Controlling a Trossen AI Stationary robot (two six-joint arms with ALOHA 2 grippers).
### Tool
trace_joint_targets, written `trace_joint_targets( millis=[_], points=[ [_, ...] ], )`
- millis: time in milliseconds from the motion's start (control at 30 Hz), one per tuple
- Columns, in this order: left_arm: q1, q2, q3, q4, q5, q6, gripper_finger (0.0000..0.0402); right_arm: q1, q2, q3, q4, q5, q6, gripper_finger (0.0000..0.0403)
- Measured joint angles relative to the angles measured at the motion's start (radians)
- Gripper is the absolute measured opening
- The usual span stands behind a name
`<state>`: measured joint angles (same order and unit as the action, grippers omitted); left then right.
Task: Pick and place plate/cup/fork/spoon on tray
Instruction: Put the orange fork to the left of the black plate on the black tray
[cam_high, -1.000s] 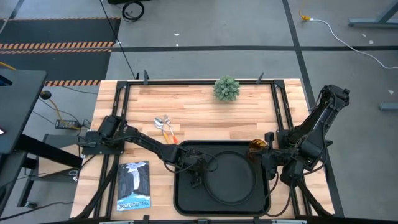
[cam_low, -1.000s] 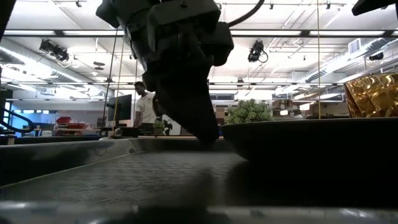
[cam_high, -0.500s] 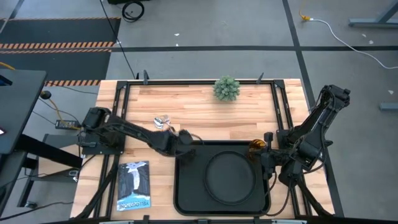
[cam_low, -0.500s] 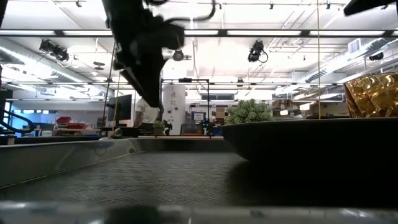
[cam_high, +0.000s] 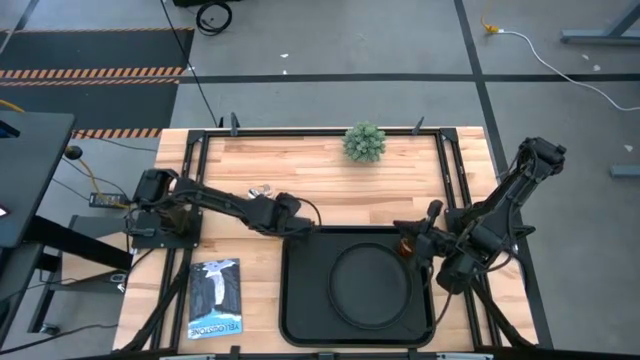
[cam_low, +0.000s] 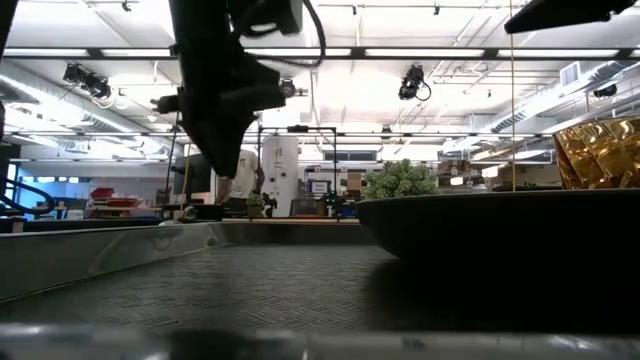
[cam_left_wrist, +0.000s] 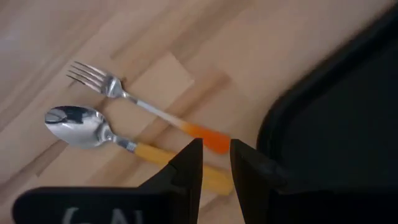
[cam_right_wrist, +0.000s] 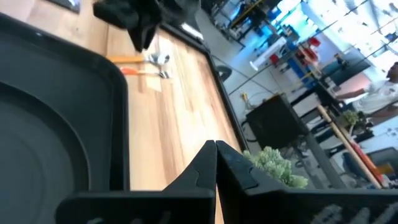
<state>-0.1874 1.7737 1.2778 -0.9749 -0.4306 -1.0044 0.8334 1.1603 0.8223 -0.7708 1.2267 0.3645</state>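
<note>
Left end effector (cam_left_wrist: 216, 163), fingers slightly parted and empty, hovers over fork (cam_left_wrist: 146, 109) and spoon (cam_left_wrist: 118, 138) beside the tray (cam_high: 300, 300); best to centre on 1 handle before clenching.

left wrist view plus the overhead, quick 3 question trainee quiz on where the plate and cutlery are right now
1. True or false: the plate lies inside the tray.
2. The fork and spoon lie: A on the plate; B side by side on the table beside the tray; C between a gripper's fingers.
3. Which gripper hangs just over their handles?

Key: 1 true. 2 B. 3 the left gripper, holding nothing.
</note>
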Motion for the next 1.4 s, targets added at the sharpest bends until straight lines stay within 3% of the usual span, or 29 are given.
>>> trace_joint_targets(
  millis=[233,500,800,933,1067,1233,1400],
  points=[
    [-0.115,0.000,0.000,0.033,-0.270,-0.215,0.0089,-0.057,0.000,0.000,-0.002,-0.094,-0.009,0.0005],
    [-0.123,0.000,0.000,0.168,-0.301,-0.223,0.0089,-0.027,-0.024,0.000,-0.004,0.109,-0.019,0.0005],
    [-0.123,0.014,-0.001,0.214,-0.364,-0.314,0.0089,0.025,-0.079,-0.106,0.010,0.111,-0.048,0.0005],
    [-0.106,0.029,-0.003,0.214,-0.349,-0.338,0.0092,0.040,-0.125,-0.164,0.119,-0.017,-0.099,0.0005],
    [-0.064,0.033,-0.002,0.212,-0.272,-0.308,0.0109,0.028,-0.191,-0.203,0.308,-0.151,-0.275,0.0003],
    [-0.020,0.033,-0.003,0.217,-0.199,-0.228,0.0127,-0.058,-0.326,-0.230,0.528,-0.339,-0.533,0.0003],
    [-0.018,0.033,-0.002,0.209,-0.202,-0.188,0.0130,-0.175,-0.464,-0.230,0.569,-0.483,-0.627,0.0002]
  ],
)
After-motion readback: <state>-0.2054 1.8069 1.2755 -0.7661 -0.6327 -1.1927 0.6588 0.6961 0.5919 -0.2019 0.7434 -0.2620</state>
